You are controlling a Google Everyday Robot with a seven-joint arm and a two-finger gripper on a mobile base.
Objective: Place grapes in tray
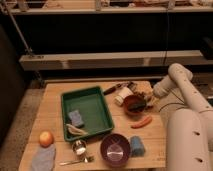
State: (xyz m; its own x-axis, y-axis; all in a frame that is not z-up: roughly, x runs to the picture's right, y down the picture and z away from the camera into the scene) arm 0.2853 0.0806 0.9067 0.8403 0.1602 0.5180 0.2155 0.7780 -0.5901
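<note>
The green tray (pixel 100 102) lies left of the table's middle, with a blue-grey sponge (pixel 76 118) and a pale object (pixel 75 130) in it. A small dark bunch, seemingly the grapes (pixel 130 85), lies at the right rim of the small brown-red bowl. My gripper (pixel 148 98) is at the table's right side, low beside the right rim of the small brown-red bowl (pixel 135 105), right of the tray and at the grapes. The white arm reaches in from the right.
An orange sausage (pixel 141 122) lies in front of the brown-red bowl. A purple bowl (pixel 116 148) and a blue cup (pixel 136 146) stand at the front. A metal cup (pixel 79 147), a spoon (pixel 75 161), an orange fruit (pixel 46 138) and a grey-blue cloth (pixel 43 157) sit at the front left.
</note>
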